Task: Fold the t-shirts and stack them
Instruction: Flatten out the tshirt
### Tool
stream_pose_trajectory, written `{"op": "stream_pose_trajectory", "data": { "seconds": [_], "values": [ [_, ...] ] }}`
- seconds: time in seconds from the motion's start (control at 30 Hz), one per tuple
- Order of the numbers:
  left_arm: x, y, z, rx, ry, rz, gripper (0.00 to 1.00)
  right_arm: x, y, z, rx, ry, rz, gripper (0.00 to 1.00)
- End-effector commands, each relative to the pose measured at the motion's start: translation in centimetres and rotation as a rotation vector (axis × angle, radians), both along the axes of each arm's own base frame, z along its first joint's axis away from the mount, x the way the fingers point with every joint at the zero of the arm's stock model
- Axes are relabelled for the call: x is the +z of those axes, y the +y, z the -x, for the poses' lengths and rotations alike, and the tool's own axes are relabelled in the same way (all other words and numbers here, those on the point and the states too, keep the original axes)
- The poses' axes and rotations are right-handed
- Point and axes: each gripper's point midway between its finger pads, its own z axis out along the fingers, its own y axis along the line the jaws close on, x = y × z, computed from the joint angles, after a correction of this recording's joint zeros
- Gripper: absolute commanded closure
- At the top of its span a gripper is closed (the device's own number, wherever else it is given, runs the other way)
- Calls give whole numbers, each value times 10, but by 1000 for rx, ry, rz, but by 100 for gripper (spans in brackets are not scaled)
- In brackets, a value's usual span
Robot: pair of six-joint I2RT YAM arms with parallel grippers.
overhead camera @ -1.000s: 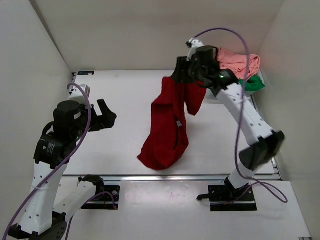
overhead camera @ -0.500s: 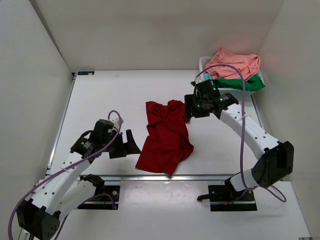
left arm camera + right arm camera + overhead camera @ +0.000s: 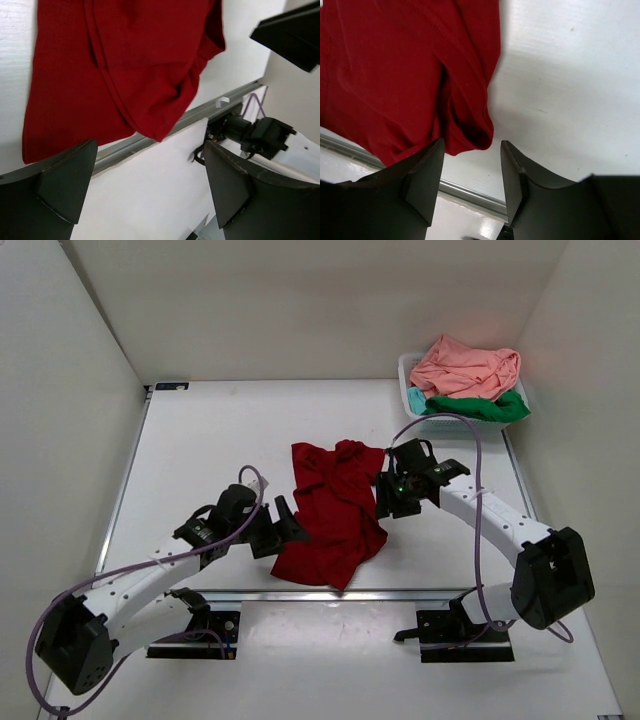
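The dark red t-shirt lies crumpled on the table's middle. It also shows in the left wrist view and the right wrist view. My left gripper is open and empty, low by the shirt's left edge. My right gripper is open and empty, just right of the shirt. The salmon pink t-shirt and the green t-shirt lie heaped in the basket at the back right.
The white lattice basket stands at the back right corner. A metal rail runs along the table's near edge, also seen in the left wrist view. Walls enclose the table left, back and right.
My right gripper lowered the dark red shirt from the air onto the table and let it go. My left arm swung down and rightward to the shirt's left edge.
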Motion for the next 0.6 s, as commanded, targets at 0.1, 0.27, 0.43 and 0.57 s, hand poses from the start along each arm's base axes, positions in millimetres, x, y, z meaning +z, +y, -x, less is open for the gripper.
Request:
{"op": "stream_pose_trajectory", "data": {
  "seconds": [0.1, 0.27, 0.43, 0.57],
  "values": [
    [0, -23, -17, -40, 7, -28, 1, 6, 7, 3, 7, -48, -58, 54],
    [0, -46, -20, -41, -62, -27, 76, -4, -3, 10, -46, -33, -47, 55],
    [-16, -58, -6, -99, -24, -80, 65, -18, -4, 22, -52, -1, -71, 44],
    [-41, -61, 7, -151, 54, -161, 43, -26, 1, 26, -31, 6, -94, 28]
  ]
}}
